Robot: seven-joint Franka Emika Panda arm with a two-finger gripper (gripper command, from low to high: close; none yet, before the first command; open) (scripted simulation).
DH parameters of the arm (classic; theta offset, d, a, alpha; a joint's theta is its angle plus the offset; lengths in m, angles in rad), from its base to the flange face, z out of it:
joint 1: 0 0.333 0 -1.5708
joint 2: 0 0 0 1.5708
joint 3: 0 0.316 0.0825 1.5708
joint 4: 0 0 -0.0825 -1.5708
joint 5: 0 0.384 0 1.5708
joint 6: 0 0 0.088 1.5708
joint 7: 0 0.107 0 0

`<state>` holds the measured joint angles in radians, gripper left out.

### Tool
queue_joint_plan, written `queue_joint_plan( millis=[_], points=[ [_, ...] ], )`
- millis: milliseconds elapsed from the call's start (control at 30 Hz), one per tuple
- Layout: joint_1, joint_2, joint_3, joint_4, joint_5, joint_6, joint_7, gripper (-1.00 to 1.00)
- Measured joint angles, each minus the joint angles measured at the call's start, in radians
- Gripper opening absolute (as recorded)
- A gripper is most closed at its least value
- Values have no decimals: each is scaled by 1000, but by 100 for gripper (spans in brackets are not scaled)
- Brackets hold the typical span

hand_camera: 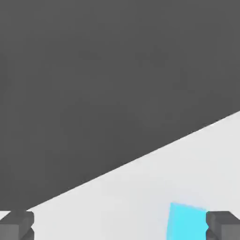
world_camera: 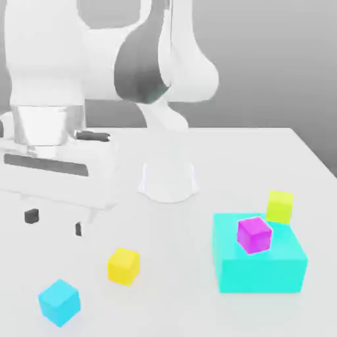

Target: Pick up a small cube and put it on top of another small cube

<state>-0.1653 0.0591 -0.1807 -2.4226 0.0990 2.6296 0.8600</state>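
Note:
The small cube (world_camera: 59,301) is sky-blue and lies on the white table near the front at the exterior view's left. The other small cube (world_camera: 280,206), lime, stands on the back edge of the large turquoise block (world_camera: 259,263) at the right. My gripper (world_camera: 54,222) hangs open above the table at the left, behind the sky-blue cube and well apart from it, with nothing between its dark fingertips (world_camera: 31,215). In the hand view the gripper (hand_camera: 120,227) stands wide, and a sky-blue cube (hand_camera: 187,221) shows close to one fingertip (hand_camera: 224,226).
A magenta cube (world_camera: 254,234) sits on top of the turquoise block. A golden-yellow cube (world_camera: 124,265) lies between the sky-blue cube and the block. The arm's white base (world_camera: 168,174) stands at the table's middle back. The table's edge (hand_camera: 140,158) runs across the hand view.

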Motion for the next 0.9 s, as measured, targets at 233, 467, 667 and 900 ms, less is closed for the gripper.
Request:
queue_joint_plan(
  millis=[233,467,667,900],
  points=[
    [-55,255,-5,-16,53,120,-9,0],
    [-96,383,44,8,102,218,-44,-100],
    [-80,323,23,-4,75,172,-24,-100],
    [32,79,100,-88,22,16,-53,-100]
  ],
)
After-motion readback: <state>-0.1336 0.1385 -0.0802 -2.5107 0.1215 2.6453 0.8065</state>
